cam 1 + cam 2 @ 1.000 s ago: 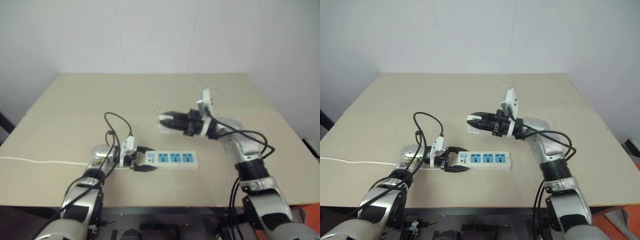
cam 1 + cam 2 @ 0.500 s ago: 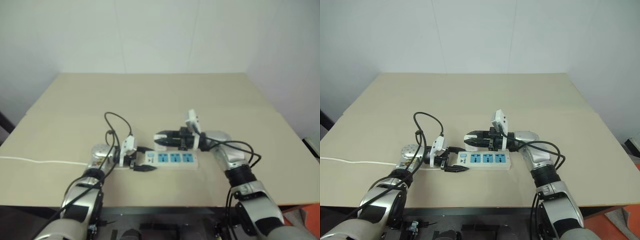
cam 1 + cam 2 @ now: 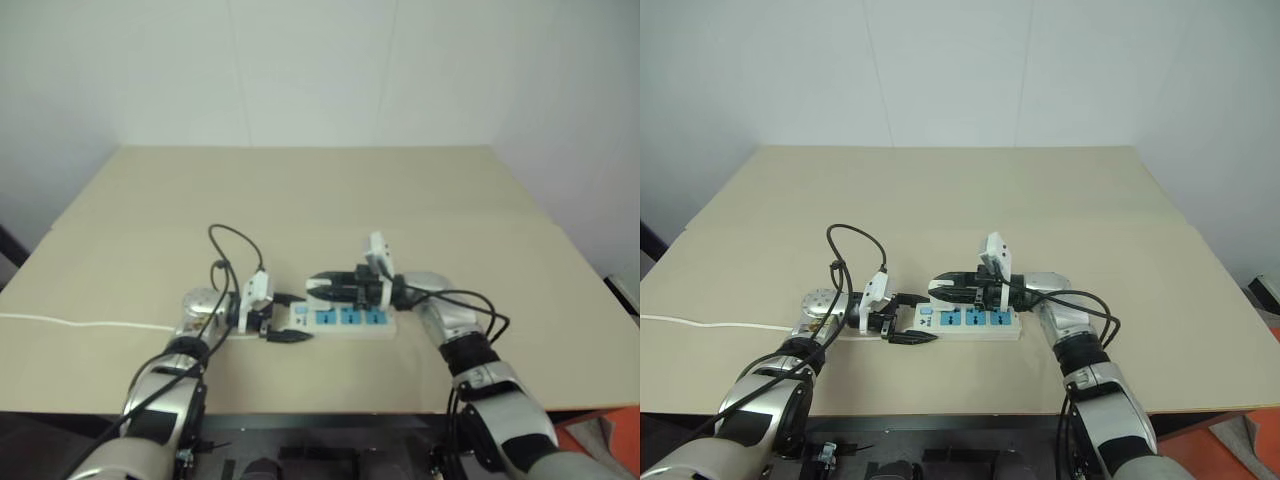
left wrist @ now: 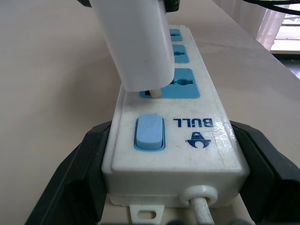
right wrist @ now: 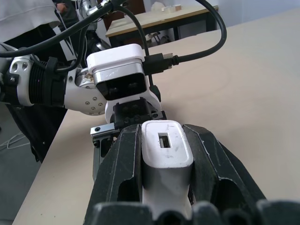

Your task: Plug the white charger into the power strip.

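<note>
The power strip (image 3: 975,320), a long white bar with three blue sockets, lies near the table's front edge. My left gripper (image 3: 908,318) is shut on its switch end, one black finger (image 4: 77,176) along each side. From the right, my right gripper (image 3: 937,286) reaches level over the strip, shut on the white charger (image 5: 166,161). In the left wrist view the charger (image 4: 138,44) stands slightly tilted over the socket (image 4: 180,84) nearest the blue switch (image 4: 149,132). Its prongs (image 4: 153,93) are still above that socket's slots.
The strip's thin white cord (image 3: 80,323) runs to the table's left edge. Black cables (image 3: 855,245) loop above my left wrist. The tan table (image 3: 940,190) stretches back to a white wall.
My right gripper has come down and towards me with the charger, from above and behind the strip to just over the socket by the switch. The left gripper and strip stayed still.
</note>
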Controlling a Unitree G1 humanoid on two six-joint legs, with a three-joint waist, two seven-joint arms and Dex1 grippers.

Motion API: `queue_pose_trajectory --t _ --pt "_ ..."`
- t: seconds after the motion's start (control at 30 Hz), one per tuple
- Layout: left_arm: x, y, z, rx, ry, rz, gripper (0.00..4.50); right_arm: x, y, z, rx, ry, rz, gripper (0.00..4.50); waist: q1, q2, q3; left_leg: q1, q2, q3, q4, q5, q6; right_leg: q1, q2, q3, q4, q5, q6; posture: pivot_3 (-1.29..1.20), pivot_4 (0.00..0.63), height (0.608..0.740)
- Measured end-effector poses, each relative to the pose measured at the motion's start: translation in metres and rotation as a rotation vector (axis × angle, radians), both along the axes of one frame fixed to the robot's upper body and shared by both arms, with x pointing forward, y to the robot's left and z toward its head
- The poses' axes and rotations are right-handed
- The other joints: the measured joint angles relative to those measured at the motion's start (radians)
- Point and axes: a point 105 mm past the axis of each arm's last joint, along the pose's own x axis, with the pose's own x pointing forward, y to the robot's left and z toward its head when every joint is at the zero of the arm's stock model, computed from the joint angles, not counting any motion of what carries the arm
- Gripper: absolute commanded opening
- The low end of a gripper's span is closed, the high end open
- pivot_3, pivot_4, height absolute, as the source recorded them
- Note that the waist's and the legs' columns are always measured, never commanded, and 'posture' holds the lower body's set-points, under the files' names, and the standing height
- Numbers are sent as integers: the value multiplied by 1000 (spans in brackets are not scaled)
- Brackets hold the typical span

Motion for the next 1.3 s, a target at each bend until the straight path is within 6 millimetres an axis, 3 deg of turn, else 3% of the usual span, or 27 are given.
queue_pose_trajectory --t 0.47,1.3 --pt "0 1 0 2 -1 1 3290 4 -9 -5 -6 3 -19 1141 -2 0 0 0 0 0 0 0 0 0 0 0 0 0 0 0 150 740" --pt "-1 -1 0 5 0 -12 3290 -5 -16 -18 12 -122 24 1141 -1 0 0 1 0 0 0 0 0 1 0 0 0 0 0 0 150 740"
